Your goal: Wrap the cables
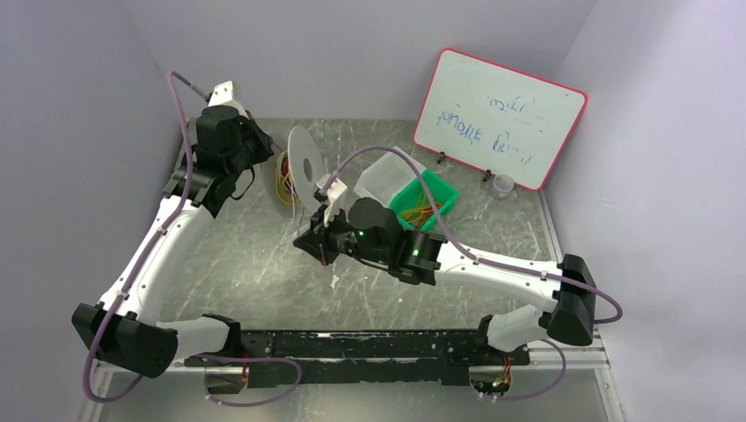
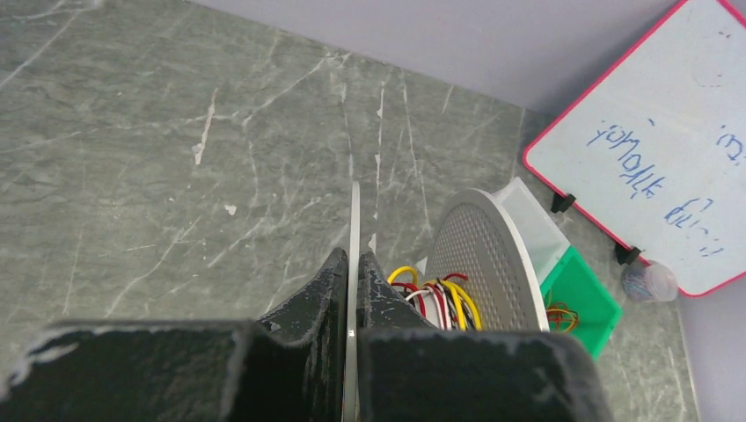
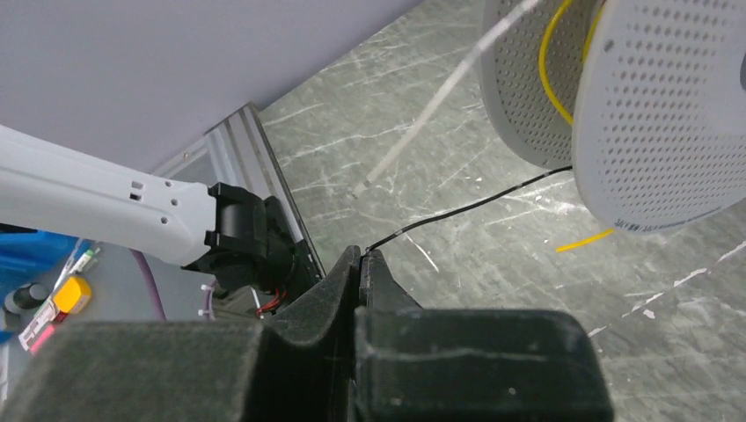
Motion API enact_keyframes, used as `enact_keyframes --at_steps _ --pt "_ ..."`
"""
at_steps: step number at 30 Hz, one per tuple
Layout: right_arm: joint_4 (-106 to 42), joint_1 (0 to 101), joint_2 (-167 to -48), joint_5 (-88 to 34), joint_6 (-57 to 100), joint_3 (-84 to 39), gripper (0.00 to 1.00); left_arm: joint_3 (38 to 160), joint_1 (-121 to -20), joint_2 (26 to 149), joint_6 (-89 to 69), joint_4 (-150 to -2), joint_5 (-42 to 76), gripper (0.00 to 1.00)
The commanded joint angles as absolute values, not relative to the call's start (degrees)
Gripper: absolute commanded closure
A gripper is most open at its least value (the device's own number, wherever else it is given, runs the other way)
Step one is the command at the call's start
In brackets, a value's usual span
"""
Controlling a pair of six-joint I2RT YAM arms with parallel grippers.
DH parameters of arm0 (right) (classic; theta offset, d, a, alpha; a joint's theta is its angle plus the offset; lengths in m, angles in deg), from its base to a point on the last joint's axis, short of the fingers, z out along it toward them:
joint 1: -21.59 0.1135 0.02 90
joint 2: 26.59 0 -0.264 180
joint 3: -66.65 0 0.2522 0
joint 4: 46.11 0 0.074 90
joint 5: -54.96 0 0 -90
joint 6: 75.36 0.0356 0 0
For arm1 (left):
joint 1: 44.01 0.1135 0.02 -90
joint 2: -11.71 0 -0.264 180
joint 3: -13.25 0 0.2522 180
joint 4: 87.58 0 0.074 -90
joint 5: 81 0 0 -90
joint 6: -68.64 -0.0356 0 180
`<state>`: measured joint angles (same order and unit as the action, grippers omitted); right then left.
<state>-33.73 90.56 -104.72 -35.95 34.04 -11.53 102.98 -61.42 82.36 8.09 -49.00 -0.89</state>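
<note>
A spool (image 1: 297, 165) with two white perforated flanges is held up in the air above the table. Cables (image 2: 438, 297) in yellow, red, white and black are wound on its core. My left gripper (image 2: 354, 257) is shut on the thin edge of one flange (image 2: 354, 220); it also shows in the top view (image 1: 264, 158). My right gripper (image 3: 362, 255) is shut on a black cable (image 3: 466, 207) that runs up under the spool's flange (image 3: 664, 114). A loose yellow cable end (image 3: 585, 239) sticks out below the spool. The right gripper (image 1: 310, 239) sits in front of the spool.
A green bin (image 1: 431, 200) with more cables and a clear container (image 1: 387, 176) stand right of the spool. A whiteboard (image 1: 501, 119) leans at the back right with a small jar (image 1: 502, 185) before it. A white strand (image 3: 422, 114) hangs from the spool.
</note>
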Motion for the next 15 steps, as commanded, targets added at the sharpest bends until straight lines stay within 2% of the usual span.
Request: enact_keyframes --at_steps 1,10,15 --pt "-26.8 91.4 -107.2 -33.0 30.5 -17.5 1.00 102.4 -64.2 82.3 5.7 -56.3 -7.7 0.93" --pt "-20.9 90.8 -111.2 -40.7 27.2 -25.8 1.00 96.0 -71.1 78.0 2.3 -59.1 -13.4 0.93" --pt "-24.1 90.6 -111.7 -45.6 28.9 -25.4 1.00 93.0 -74.4 75.5 2.7 -58.5 -16.6 0.93"
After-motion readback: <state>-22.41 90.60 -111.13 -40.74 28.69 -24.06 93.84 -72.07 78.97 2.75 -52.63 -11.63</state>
